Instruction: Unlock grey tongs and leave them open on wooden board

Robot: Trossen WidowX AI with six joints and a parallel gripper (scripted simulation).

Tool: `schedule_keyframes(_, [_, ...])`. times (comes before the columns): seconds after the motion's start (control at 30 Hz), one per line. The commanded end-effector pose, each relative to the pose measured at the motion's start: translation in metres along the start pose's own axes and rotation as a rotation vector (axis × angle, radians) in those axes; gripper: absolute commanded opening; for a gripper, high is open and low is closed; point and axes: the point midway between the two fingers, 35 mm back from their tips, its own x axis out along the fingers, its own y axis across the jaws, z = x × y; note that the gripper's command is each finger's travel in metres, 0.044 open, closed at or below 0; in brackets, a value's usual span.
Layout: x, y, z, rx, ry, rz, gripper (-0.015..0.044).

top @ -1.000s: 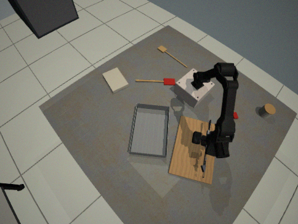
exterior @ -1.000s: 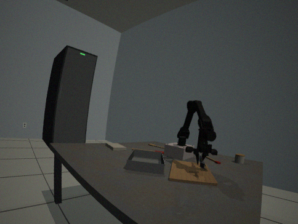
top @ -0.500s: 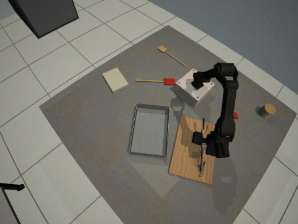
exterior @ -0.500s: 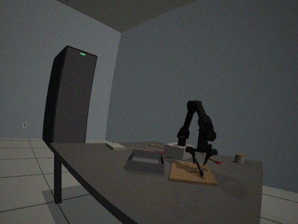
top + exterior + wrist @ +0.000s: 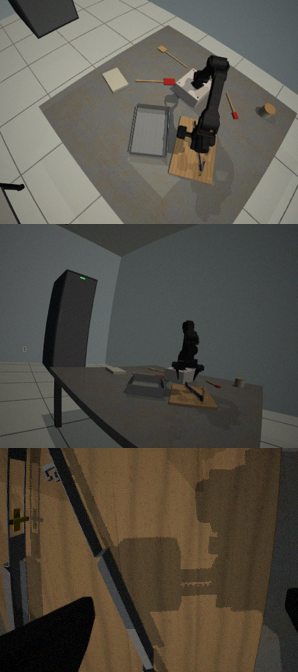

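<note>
Exterior shows the pincer (image 5: 186,373) spread above tongs (image 5: 194,391).

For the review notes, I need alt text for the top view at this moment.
Seen from above, the black arm's open pincer hangs over the wooden board, where the grey tongs lie released. The roasting tin sits just left of the board.
</note>
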Motion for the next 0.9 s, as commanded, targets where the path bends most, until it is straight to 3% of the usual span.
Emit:
schedule_keyframes(0.0, [-0.031, -0.053, -0.007, 0.008, -0.010, 0.001, 0.0440])
schedule_keyframes(0.3, [-0.040, -0.063, -0.009, 0.009, -0.010, 0.000, 0.0440])
schedule_keyframes(0.5, [-0.086, -0.065, -0.013, 0.025, -0.017, -0.007, 0.0440])
schedule_keyframes(0.87, [-0.088, -0.065, -0.013, 0.026, -0.017, -0.007, 0.0440])
